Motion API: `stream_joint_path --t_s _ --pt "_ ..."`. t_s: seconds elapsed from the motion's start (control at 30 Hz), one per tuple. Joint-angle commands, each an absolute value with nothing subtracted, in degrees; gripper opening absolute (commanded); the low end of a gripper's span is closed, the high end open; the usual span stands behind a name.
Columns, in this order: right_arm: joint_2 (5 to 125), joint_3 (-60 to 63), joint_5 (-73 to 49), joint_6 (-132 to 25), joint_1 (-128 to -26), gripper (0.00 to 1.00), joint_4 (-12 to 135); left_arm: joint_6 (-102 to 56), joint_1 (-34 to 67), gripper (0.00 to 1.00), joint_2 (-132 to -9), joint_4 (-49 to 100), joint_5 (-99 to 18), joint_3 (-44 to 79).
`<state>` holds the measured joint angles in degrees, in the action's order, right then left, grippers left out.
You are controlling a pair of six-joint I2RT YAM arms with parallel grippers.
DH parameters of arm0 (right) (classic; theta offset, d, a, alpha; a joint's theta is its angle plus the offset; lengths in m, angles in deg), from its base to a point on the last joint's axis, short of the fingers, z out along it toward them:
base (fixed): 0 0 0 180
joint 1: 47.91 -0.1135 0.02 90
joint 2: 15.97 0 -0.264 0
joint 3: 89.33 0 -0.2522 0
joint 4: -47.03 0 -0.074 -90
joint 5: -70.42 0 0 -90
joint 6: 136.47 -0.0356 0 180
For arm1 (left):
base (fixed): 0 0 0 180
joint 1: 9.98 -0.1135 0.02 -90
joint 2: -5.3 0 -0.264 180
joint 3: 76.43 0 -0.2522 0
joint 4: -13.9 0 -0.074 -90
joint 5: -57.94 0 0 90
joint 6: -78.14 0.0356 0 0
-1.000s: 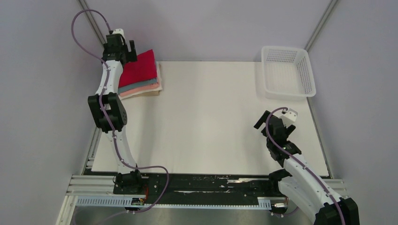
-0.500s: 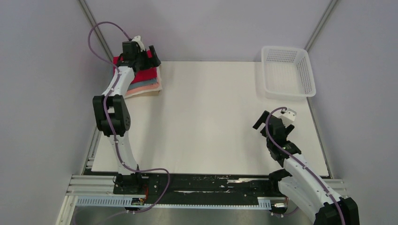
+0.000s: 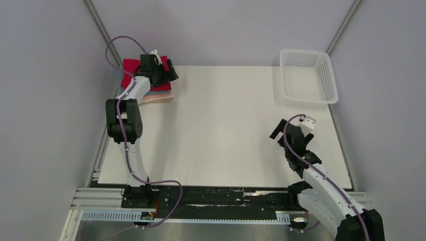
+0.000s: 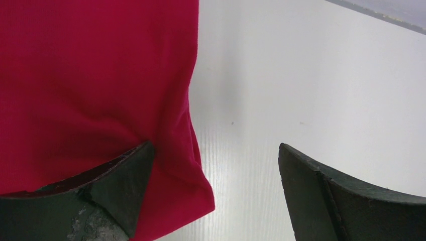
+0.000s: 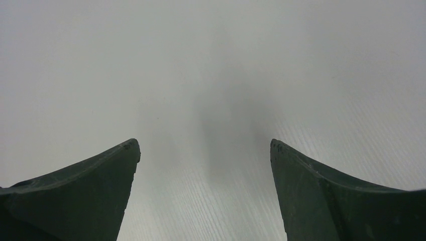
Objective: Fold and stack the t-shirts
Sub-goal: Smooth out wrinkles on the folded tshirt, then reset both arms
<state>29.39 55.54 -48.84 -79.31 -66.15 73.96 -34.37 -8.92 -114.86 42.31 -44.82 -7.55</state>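
- Two arms stand at the near edge of the table (image 3: 226, 125), and only the left one has changed since a second ago.
- One stack of folded t-shirts (image 3: 160, 95) lies at the far left corner of the table. One red t-shirt (image 3: 131, 67) is on top, and pale pink and cream edges show below it. How many layers lie underneath cannot be counted from here.
- One left hand (image 3: 168, 70), a second ago beside the stack's far left corner, has swung rightward and now hangs over the stack's right edge.
- Its fingers are spread wide and grip nothing. In the left wrist view, one finger (image 4: 120, 175) sits on the red t-shirt (image 4: 90, 75) near its corner, where the cloth creases. The other finger is over bare table (image 4: 311, 75), and the left hand (image 4: 215, 150) straddles the shirt's edge.
- One broad bare stretch of white table lies between the two arms.
- One right hand (image 3: 279, 128) hovers over the right side of the table, in the same place and pose as a second ago. It is spread wide, and its own camera shows only plain table (image 5: 201, 60) between the fingers of the right hand (image 5: 203, 145).
- One white mesh basket (image 3: 331, 80) sits at the far right corner, unmoved, with no shirt visible inside.
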Motion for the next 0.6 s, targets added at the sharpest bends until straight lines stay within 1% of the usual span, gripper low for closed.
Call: stream_joint_path --t_s 0.0,0.1,0.17,0.2,0.23,0.27,0.3,0.33,0.37,0.4,0.43,0.47,0.5,0.53,0.57 --pt "28.1 54.6 -47.3 -78.1 -66.0 1.0 72.9 -35.0 -6.9 1.0 -115.3 42.9 -43.7 -10.6" --pt "26.2 53.9 -46.7 -78.0 -66.0 1.0 74.3 -33.0 -4.7 1.0 -112.7 48.5 -41.4 -13.7" --pt "23.9 53.3 -46.2 -78.2 -66.0 1.0 75.4 -32.5 -3.2 1.0 -107.8 49.8 -38.1 -12.2" --pt "22.7 53.2 -46.0 -78.2 -66.0 1.0 76.0 -32.5 -2.7 1.0 -105.3 49.0 -36.3 -8.7" --pt "21.5 53.2 -45.6 -78.2 -66.1 1.0 76.6 -33.2 -1.6 1.0 -99.8 48.6 -35.3 -6.4" --pt "20.0 53.2 -45.5 -78.3 -66.0 1.0 77.1 -33.7 -1.0 1.0 -96.9 47.4 -33.2 -1.1" --pt "18.6 53.3 -45.1 -78.3 -66.0 1.0 77.8 -35.4 0.5 1.0 -90.6 46.9 -31.4 1.8" --pt "17.3 53.3 -44.8 -78.4 -66.1 1.0 78.3 -36.2 1.4 1.0 -87.8 45.8 -30.3 8.1" --pt "15.9 53.3 -44.3 -78.3 -66.1 1.0 78.8 -38.0 3.2 1.0 -81.6 45.2 -29.4 11.2" --pt "14.6 53.4 -43.8 -78.2 -66.0 1.0 79.2 -39.2 4.4 1.0 -78.5 44.8 -26.9 17.8" --pt "13.3 53.4 -43.2 -78.0 -66.0 1.0 79.5 -41.1 6.8 1.0 -73.2 44.8 -24.1 21.1" --pt "12.0 53.4 -42.6 -77.7 -66.0 1.0 79.9 -41.7 9.4 1.0 -67.9 44.7 -22.9 26.9" --pt "11.0 53.5 -42.0 -77.6 -66.0 1.0 80.5 -43.4 10.8 1.0 -65.2 44.6 -20.2 30.0" --pt "9.9 53.7 -41.4 -77.7 -66.0 1.0 80.8 -44.4 13.2 1.0 -60.4 44.4 -19.1 35.6" --pt "9.0 54.1 -40.8 -78.1 -66.1 1.0 80.8 -47.5 14.1 1.0 -58.0 44.3 -17.8 38.1"
